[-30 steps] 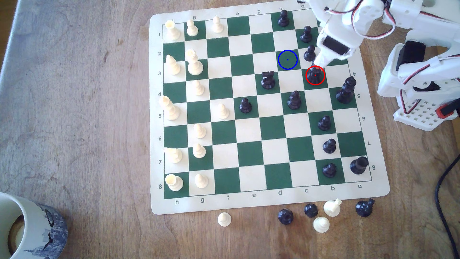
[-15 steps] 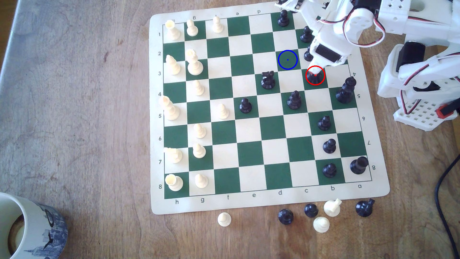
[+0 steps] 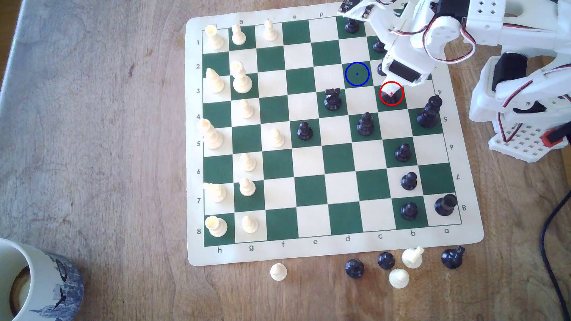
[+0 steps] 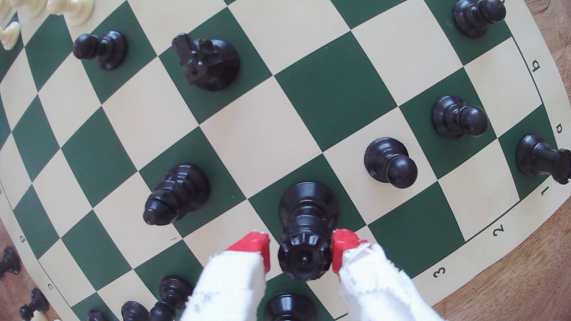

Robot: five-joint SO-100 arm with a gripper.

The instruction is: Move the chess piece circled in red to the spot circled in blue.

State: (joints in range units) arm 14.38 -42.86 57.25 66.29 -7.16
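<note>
Gripper [image 4: 301,254]: two red-tipped fingers [image 4: 255,247] wrapped in white cloth, standing apart, one on either side of the crown of the chess piece [image 4: 304,234]. A sliver of gap shows on one side; the other tip looks to be at or very near the crown. Contact cannot be confirmed, and nothing is clamped yet.

Governing relation: the chess piece stands directly between the fingers, upright, its long axis vertical and running down from the crown at tip level to its wide base on the green square below. In the exterior view the gripper [image 3: 390,90] covers most of the piece [image 3: 391,99] inside the red ring. The judgement is that closing on the crown or the stem just under it is the step in hand, then a straight lift.

Outward: the spot [image 3: 357,74] is one square diagonally away, on the exterior view's left of and beyond the gripper, and is bare. A black pawn [image 4: 390,162] stands just beside the piece, on the square bordering both the start and the spot; a second pawn [image 4: 457,117] lies further off. A bishop-like piece [image 4: 176,194] and a knight [image 4: 205,63] stand well apart.

Risk, as judged: a low carry could clip the near pawn.

Containers: a mug [image 3: 40,281] stands far off on the table [image 3: 92,123]; its contents cannot be made out.
</note>
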